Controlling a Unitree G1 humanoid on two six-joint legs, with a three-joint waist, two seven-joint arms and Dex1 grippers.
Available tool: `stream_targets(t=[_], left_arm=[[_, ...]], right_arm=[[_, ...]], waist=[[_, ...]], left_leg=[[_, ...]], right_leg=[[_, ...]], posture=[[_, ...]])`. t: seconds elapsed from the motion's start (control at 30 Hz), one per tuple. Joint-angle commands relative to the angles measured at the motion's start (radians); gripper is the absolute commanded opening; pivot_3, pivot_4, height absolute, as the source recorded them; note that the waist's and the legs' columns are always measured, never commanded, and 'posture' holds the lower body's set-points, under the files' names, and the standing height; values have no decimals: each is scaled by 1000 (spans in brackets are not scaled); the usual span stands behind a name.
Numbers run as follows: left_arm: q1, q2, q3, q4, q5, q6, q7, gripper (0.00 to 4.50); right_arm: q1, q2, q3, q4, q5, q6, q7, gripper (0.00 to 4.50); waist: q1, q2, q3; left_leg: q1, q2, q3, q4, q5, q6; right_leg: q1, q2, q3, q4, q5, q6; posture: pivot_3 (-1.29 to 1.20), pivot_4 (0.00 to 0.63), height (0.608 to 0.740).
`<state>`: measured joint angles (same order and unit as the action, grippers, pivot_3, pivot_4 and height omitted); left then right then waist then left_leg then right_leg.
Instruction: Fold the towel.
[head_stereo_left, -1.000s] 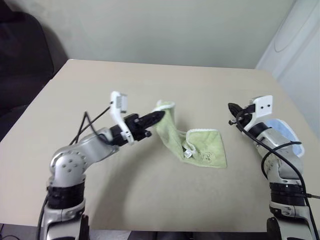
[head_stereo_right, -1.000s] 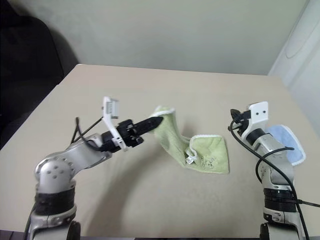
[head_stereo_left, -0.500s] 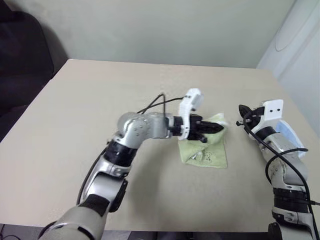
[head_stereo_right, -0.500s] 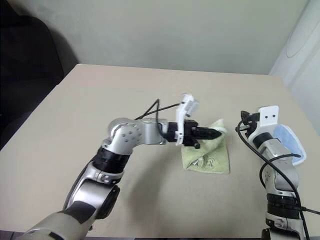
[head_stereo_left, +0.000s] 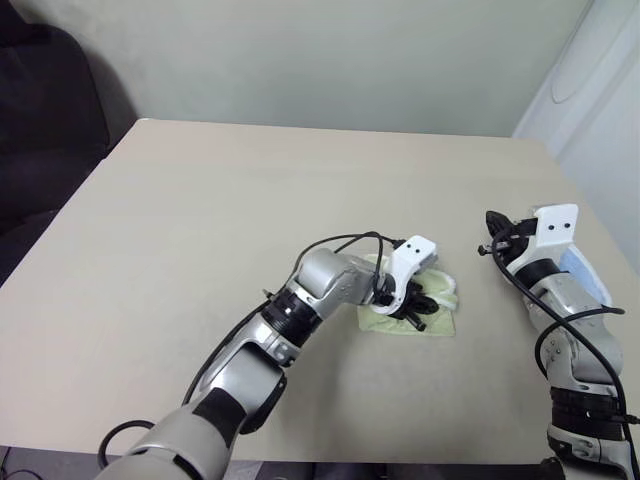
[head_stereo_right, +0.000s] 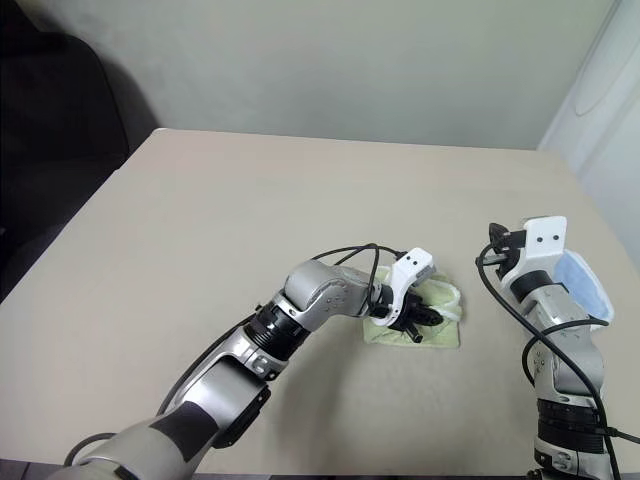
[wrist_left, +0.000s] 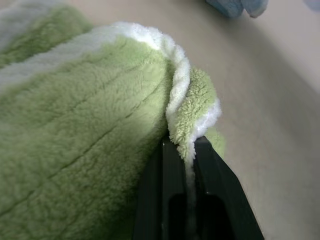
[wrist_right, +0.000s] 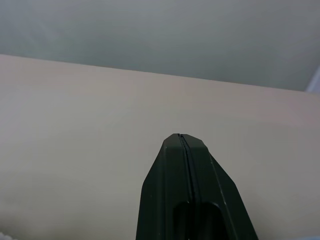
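Item: towel (head_stereo_left: 428, 318) — light green terry with white edging, lying bunched in a compact folded heap on the tan table (head_stereo_left: 200, 220), directly under the left gripper (wrist_left: 186, 150). A rolled white-edged lip stands up at the heap's outer side, just past the fingertips.

Item: left gripper — angled down onto the towel from above. In the left wrist view its two black fingers (wrist_left: 212, 165) stand a narrow slit apart with the white hem and a fold of green pile running between them; the hem is pinched, loosely by the look of it.

Item: right gripper (head_stereo_left: 490, 238) — fingers pressed together, holding nothing, raised above the table well off to the far side of the towel from the left arm.

Item: light blue cloth (head_stereo_left: 588, 275) — beside the right arm, partly hidden by it, not part of the job.

Step in hand, as I read it: laying the carried edge down over the lower half to finish a fold. The next move likely calls for letting the hem go cleanly and lifting away without dragging the top layer — then pressing the raised lip flat.
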<state>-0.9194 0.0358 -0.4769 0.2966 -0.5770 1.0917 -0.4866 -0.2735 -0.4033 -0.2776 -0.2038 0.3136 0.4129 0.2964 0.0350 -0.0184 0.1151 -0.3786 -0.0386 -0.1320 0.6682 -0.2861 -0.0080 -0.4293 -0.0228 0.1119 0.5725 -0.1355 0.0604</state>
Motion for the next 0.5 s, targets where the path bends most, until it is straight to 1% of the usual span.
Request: stream_targets(t=[0.03,0.13,0.17,0.3,0.43,0.5], left_arm=[[24,-39,84,-20,-2,-11,-16,1449],[31,-70,177,-38,-28,8,-18,2587],[31,-75,198,-45,-34,15,-22,2894],[39,-75,267,-107,-66,39,-36,4413],[53,-48,374,-192,-128,49,-57,4465],[61,-9,425,-235,-138,7,-76,4465]], right_arm=[[-22,-10,-12,-30,8,-6,-4,0],[-31,-15,-7,-17,8,-7,5,0],[-34,-15,-4,-14,8,-7,7,0],[-44,-18,6,-7,8,-5,14,0],[-43,-26,4,-4,15,2,28,0],[-36,-30,2,-19,35,25,43,0]], waist=[[0,0,0],[0,0,0],[0,0,0],[0,0,0],[0,0,0],[0,0,0]], left_leg=[[0,0,0,0,0,0],[0,0,0,0,0,0],[0,0,0,0,0,0],[0,0,1,0,1,1],[0,0,1,0,1,1],[0,0,1,0,1,1]], right_leg=[[0,0,0,0,0,0],[0,0,0,0,0,2],[0,0,0,0,0,3],[0,0,0,0,0,4],[0,0,0,0,2,1],[0,0,0,0,2,1]], posture=[[0,150,740],[0,150,740],[0,150,740],[0,150,740],[0,150,740],[0,150,740]])
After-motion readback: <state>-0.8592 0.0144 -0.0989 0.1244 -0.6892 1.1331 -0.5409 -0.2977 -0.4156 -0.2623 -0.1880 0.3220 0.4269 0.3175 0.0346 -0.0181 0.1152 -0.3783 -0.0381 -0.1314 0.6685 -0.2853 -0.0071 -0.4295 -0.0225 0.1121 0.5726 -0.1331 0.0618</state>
